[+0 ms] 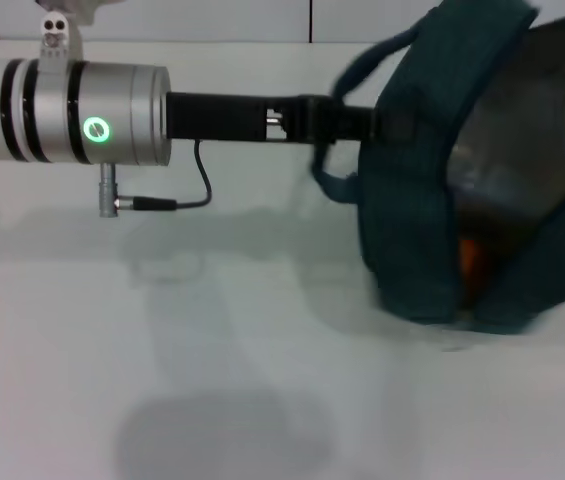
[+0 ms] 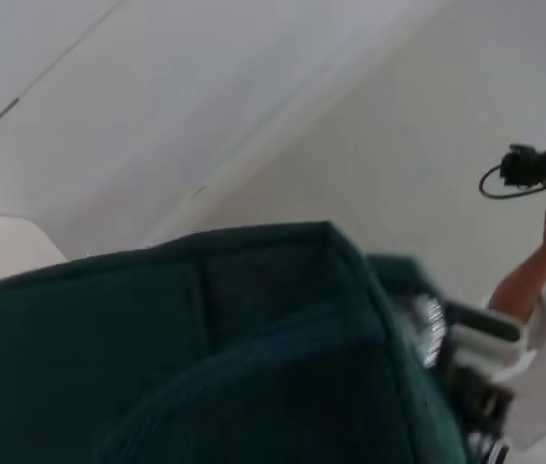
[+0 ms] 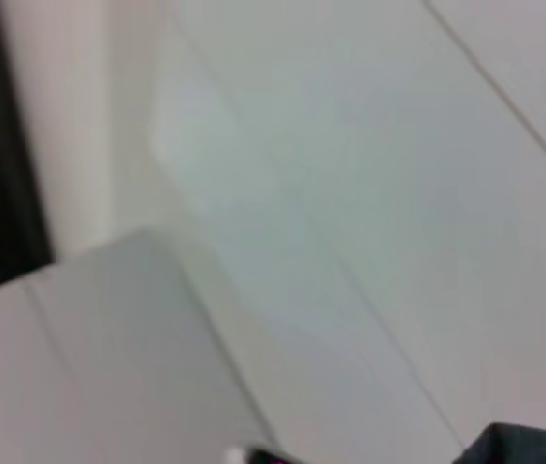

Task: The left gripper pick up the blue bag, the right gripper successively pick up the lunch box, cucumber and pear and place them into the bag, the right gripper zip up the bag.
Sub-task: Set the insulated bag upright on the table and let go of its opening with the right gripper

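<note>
This looks like a robot test lab or recording studio rather than a home — the work surface is a bare white table (image 1: pixel 212 380) set against plain white panelled walls (image 2: pixel 205 106). In the left wrist view a person (image 2: pixel 543 280) stands off to the side holding up a black camera (image 2: pixel 535 169) with a looping cable — a sign the session is being filmed.

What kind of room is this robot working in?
Probably a lab or recording studio: a bare white table, plain white walls, and a person holding up a camera behind the blue bag, which the left gripper grips.
</note>
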Robot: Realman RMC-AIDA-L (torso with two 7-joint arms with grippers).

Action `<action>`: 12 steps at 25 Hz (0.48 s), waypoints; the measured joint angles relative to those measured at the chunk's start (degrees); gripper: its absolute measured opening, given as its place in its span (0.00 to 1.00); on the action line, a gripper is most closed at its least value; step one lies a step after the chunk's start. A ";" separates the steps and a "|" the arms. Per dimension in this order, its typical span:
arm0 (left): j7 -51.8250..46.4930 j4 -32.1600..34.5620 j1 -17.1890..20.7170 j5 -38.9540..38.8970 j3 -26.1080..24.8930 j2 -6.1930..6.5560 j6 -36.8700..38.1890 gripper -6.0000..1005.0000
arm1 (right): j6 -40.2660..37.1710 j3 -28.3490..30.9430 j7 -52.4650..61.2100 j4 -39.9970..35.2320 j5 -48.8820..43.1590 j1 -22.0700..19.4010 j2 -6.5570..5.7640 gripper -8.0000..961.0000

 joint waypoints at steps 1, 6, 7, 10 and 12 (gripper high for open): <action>0.51 0.00 0.06 0.31 0.00 -0.08 -0.08 0.06 | -1.02 0.00 0.12 0.09 0.53 0.29 -0.40 0.03; 2.54 -0.71 1.26 1.35 -0.36 -0.20 -1.03 0.06 | -0.31 -0.35 0.31 0.46 0.52 1.04 -0.66 0.04; 2.68 -0.76 1.69 1.38 -0.37 -0.14 -1.28 0.06 | 0.06 -0.45 0.31 0.48 0.51 1.09 -0.51 0.04; 2.63 -0.78 2.80 1.40 -0.48 0.08 -2.09 0.06 | 0.44 -0.67 0.35 1.38 0.51 1.95 -0.17 0.05; 2.88 -0.85 3.65 1.39 -0.70 0.12 -3.06 0.06 | 1.11 -0.74 0.82 2.98 0.52 2.83 0.05 0.05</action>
